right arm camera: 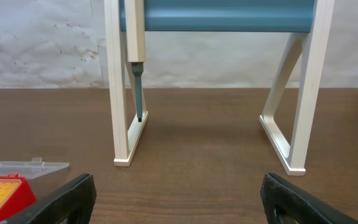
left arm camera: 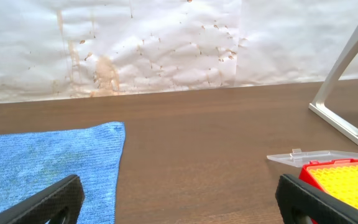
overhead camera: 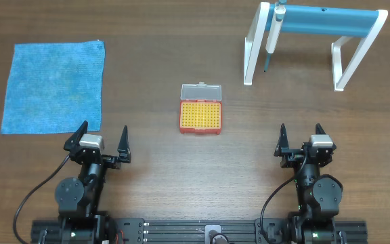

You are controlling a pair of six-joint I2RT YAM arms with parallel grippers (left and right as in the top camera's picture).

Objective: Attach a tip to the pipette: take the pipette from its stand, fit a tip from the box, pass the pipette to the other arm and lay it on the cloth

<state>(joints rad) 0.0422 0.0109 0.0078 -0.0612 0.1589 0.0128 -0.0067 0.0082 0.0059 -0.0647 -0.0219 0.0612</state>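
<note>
The pipette (overhead camera: 273, 37) is slim, with a white body that narrows to a dark teal shaft. It hangs upright from the left end of the stand (overhead camera: 323, 22), just beside a white leg, with its bare end above the table (overhead camera: 147, 54). That puts it at the far right of the table, well apart from both of my grippers.

The stand has a blue crossbar on white legs. The tip box (overhead camera: 200, 116) sits mid-table. It has a red base and a yellow rack of tips, and its clear lid is folded back flat behind it. The cloth (overhead camera: 54, 86) is blue and lies spread out at the far left.

I count one pipette, one stand, one box and one cloth. The tips are too small for me to count.

My left gripper (overhead camera: 104, 130) hangs near the cloth's near corner, fingers spread and holding nothing. My right gripper (overhead camera: 300, 129) faces the stand, fingers likewise spread and holding nothing.
</note>
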